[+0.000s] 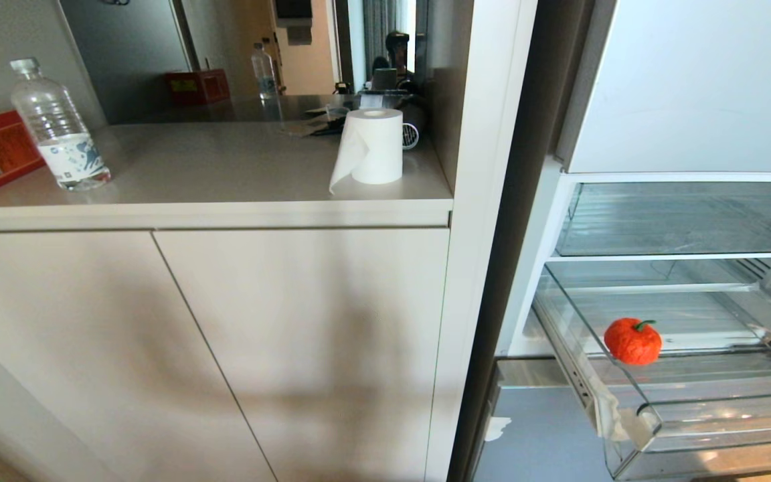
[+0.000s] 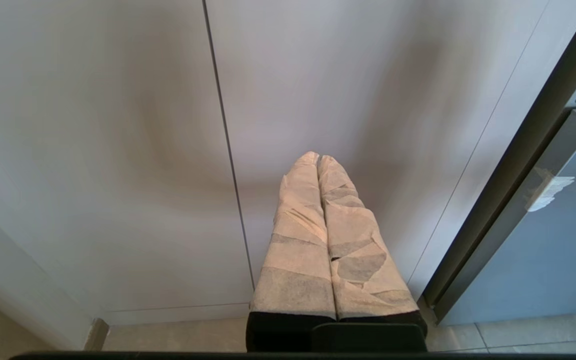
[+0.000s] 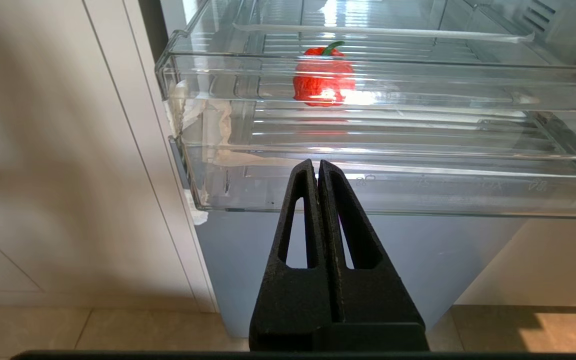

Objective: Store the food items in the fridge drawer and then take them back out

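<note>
You see the pumpkin point(image 1: 632, 341) sitting on the ribbed floor of the clear fridge drawer point(image 1: 653, 428), which is pulled out of the open fridge, with nothing touching it. Your right gripper point(image 3: 318, 167) hangs in front of and below the drawer's front wall, its black fingers pressed together and empty. Your left gripper point(image 2: 318, 159) faces the pale cabinet doors point(image 2: 118, 150), its taped fingers closed too, holding nothing. On the counter point(image 1: 225, 174) stand a paper roll point(image 1: 373, 145) and a water bottle point(image 1: 57, 127).
</note>
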Controlling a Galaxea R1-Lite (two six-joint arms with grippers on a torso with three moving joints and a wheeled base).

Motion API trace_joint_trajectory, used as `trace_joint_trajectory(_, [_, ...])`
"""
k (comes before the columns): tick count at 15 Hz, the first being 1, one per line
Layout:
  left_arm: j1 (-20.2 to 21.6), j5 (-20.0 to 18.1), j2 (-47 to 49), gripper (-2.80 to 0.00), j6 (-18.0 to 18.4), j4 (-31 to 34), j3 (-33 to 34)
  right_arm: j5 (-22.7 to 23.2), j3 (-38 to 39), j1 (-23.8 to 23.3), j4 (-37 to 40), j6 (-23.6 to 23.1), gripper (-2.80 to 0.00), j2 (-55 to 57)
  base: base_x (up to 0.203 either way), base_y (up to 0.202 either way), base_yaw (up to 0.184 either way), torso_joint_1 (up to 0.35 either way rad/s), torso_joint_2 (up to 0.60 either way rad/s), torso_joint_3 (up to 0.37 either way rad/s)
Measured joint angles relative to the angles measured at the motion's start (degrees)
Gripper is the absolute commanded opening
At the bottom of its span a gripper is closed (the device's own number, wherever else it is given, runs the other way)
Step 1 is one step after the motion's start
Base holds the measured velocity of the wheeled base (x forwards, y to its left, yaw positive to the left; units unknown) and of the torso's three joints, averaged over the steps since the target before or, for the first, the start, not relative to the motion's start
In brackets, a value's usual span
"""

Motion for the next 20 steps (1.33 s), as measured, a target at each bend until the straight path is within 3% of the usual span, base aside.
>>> trace_joint_trajectory(3, [0.02, 0.00, 0.00, -2.80, 0.00, 0.00, 0.00, -0.38, -0.27, 0.00, 0.07, 0.14, -2.80, 0.81, 0.000, 0.000, 0.000, 0.000, 0.00, 0.000])
trace_joint_trajectory(6, [0.00, 0.00, 0.00, -2.80, -0.01, -0.01, 0.00, -1.18, -6.67, -0.04, -0.05, 3.28, -2.80, 9.08, 0.000, 0.000, 0.000, 0.000, 0.00, 0.000])
trace_joint_trajectory(9, [0.00, 0.00, 0.00, -2.80, -0.02, 0.00, 0.00, -2.58, -16.79, -0.02, 0.44, 6.17, -2.80, 26.16, 0.000, 0.000, 0.000, 0.000, 0.00, 0.000])
trace_joint_trajectory(17, [-0.02, 0.00, 0.00, -2.80, -0.02, 0.00, 0.00, -6.98, -50.77, 0.07, 4.89, 7.69, -2.80, 78.07, 0.000, 0.000, 0.000, 0.000, 0.00, 0.000])
trace_joint_trajectory(18, [-0.02, 0.00, 0.00, -2.80, 0.00, 0.00, 0.00, -7.05, -53.01, 0.11, 5.01, 7.64, 0.00, 82.52, 0.000, 0.000, 0.000, 0.000, 0.00, 0.000])
trace_joint_trajectory(20, [0.00, 0.00, 0.00, -2.80, 0.00, 0.00, 0.00, -7.22, -56.20, 0.09, 5.17, 7.75, 0.00, 90.10, 0.000, 0.000, 0.000, 0.000, 0.00, 0.000])
